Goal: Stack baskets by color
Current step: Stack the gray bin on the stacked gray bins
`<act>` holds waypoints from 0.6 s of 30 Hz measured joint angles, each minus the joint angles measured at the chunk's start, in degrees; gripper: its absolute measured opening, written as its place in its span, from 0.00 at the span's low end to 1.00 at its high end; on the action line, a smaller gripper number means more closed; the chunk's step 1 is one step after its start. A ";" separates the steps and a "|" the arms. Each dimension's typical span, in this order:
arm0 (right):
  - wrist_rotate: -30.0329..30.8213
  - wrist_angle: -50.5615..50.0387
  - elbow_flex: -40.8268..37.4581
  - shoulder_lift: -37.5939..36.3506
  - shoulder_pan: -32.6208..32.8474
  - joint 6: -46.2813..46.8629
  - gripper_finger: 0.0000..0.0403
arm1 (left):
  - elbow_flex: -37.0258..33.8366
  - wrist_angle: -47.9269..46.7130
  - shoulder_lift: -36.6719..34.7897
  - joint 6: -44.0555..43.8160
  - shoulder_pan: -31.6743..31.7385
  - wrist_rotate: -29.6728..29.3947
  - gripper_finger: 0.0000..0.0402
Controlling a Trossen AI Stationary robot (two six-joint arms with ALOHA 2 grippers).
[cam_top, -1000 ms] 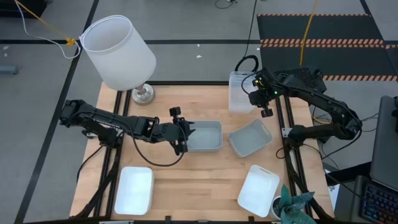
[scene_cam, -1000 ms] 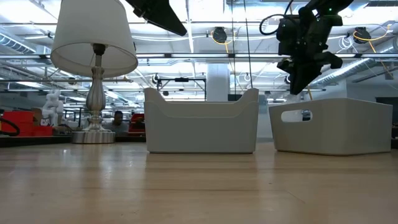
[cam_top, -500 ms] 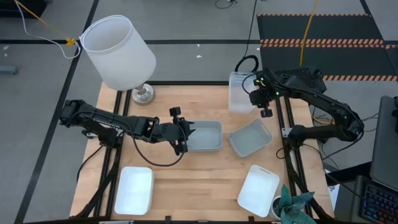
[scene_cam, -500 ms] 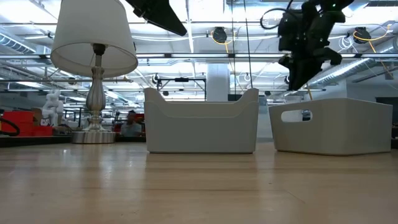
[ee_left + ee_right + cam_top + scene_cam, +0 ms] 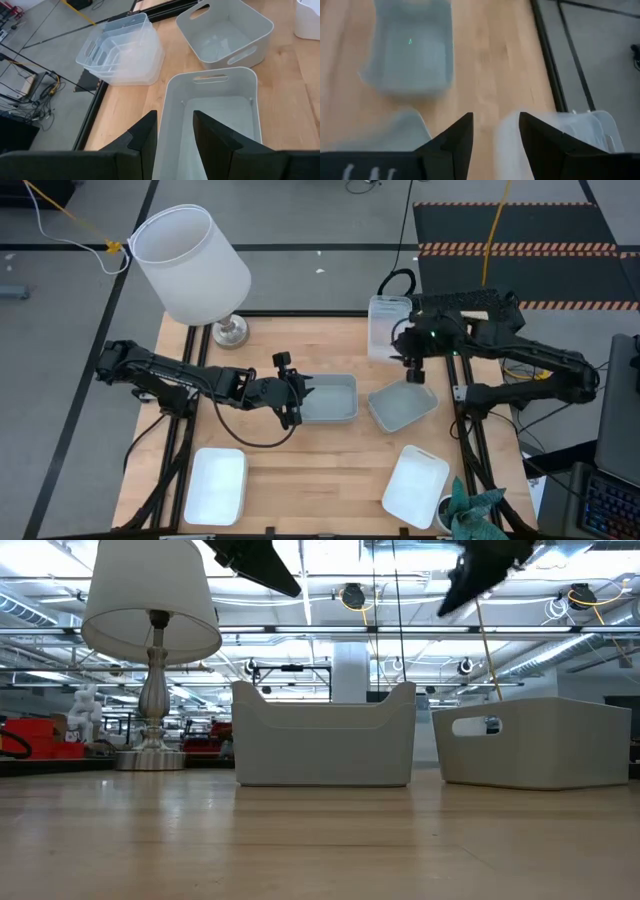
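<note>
On the wooden counter [image 5: 330, 455] the left gripper [image 5: 297, 399] hovers well above the left end of a grey-blue basket [image 5: 330, 398] near the middle. In the left wrist view its fingers [image 5: 212, 142] hang above the basket, narrowly apart.

A second grey-blue basket [image 5: 402, 402] lies just right of the first, turned at an angle. The right gripper [image 5: 412, 368] hangs above its far edge, beside the stack of clear baskets [image 5: 383, 327] at the far right edge of the counter. In the right wrist view its fingers [image 5: 540, 137] stand apart with nothing between them — the picture is smeared, so the baskets below are only pale shapes.

Two white baskets rest on the near side, one left [image 5: 215, 485] and one right [image 5: 415, 486]. The right one has a green potted plant beside its corner.

A lamp [image 5: 190, 265] stands at the far left; its round silver base is in plain view. In the low view both arms are cut off at the top edge.
</note>
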 joint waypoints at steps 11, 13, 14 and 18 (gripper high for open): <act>10.21 -5.26 3.33 7.33 19.75 28.25 0.38 | 0.00 0.28 0.00 -0.68 -0.01 0.00 0.31; 10.21 -7.63 3.33 9.31 22.71 32.15 0.39 | 0.00 0.28 0.00 -0.69 0.00 0.00 0.31; 10.16 -8.48 3.33 10.30 24.14 34.52 0.39 | 0.00 0.28 0.00 -0.70 0.00 0.00 0.31; 9.27 -11.21 3.33 14.10 29.06 42.21 0.40 | 0.00 0.28 0.00 -0.72 -0.02 0.00 0.31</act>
